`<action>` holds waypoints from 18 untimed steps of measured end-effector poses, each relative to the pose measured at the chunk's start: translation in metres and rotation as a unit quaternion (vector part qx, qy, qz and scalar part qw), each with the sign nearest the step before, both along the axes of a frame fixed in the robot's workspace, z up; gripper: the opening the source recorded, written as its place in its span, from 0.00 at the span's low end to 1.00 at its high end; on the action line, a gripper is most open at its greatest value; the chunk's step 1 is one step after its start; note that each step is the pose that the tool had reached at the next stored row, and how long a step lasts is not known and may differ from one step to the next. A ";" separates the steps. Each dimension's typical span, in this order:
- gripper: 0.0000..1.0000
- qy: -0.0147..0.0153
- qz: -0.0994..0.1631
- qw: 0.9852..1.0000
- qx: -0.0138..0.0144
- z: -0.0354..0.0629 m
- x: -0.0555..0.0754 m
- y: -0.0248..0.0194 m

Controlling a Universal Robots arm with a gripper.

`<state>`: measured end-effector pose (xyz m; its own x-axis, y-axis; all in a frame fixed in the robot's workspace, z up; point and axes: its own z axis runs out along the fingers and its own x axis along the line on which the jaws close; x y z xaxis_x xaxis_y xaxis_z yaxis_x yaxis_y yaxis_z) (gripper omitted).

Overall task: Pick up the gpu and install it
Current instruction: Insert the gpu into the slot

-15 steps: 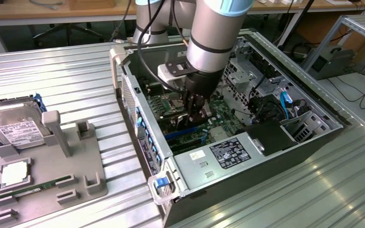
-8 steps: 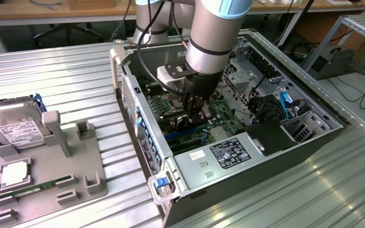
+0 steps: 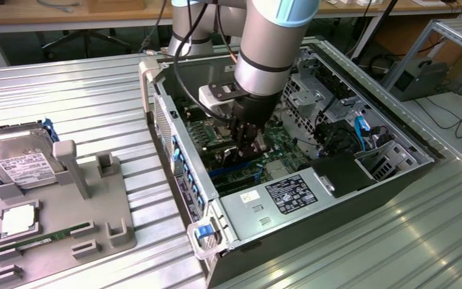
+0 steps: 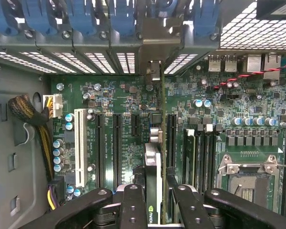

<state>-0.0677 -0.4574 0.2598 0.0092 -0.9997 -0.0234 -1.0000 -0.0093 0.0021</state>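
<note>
The gpu (image 4: 153,160) stands on edge between my fingers (image 4: 132,202), seen as a thin strip with a silvery rim. Its metal bracket (image 4: 155,55) reaches the slotted rear wall of the computer case. My gripper (image 4: 155,191) is shut on the gpu, holding it upright over the black expansion slots of the green motherboard (image 4: 124,105). In the exterior view my gripper (image 3: 245,147) is lowered deep inside the open computer case (image 3: 295,198), with the dark card (image 3: 233,158) at its tips, close to the board.
Blue slot latches (image 4: 119,19) line the rear wall. A white slot (image 4: 79,143), a cable bundle (image 4: 33,119) and the CPU socket (image 4: 250,176) flank the card. Outside the case, a grey fixture (image 3: 94,229) holds a hard drive (image 3: 22,162) and a green memory stick (image 3: 43,238).
</note>
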 end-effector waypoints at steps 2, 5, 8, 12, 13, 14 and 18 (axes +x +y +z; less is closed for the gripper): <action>0.27 0.000 0.000 1.000 0.000 -0.0009 0.000 0.0000; 0.27 0.000 0.000 1.000 0.000 -0.0020 0.000 0.0000; 0.27 0.000 0.000 1.000 0.000 -0.0025 0.000 0.0000; 0.27 0.000 0.000 1.000 0.000 -0.0026 0.000 0.0000; 0.27 0.000 0.000 1.000 0.000 -0.0026 0.000 0.0000; 0.27 0.000 0.000 1.000 0.000 -0.0026 0.000 0.0000; 0.27 0.000 0.000 1.000 0.000 -0.0027 0.000 -0.0005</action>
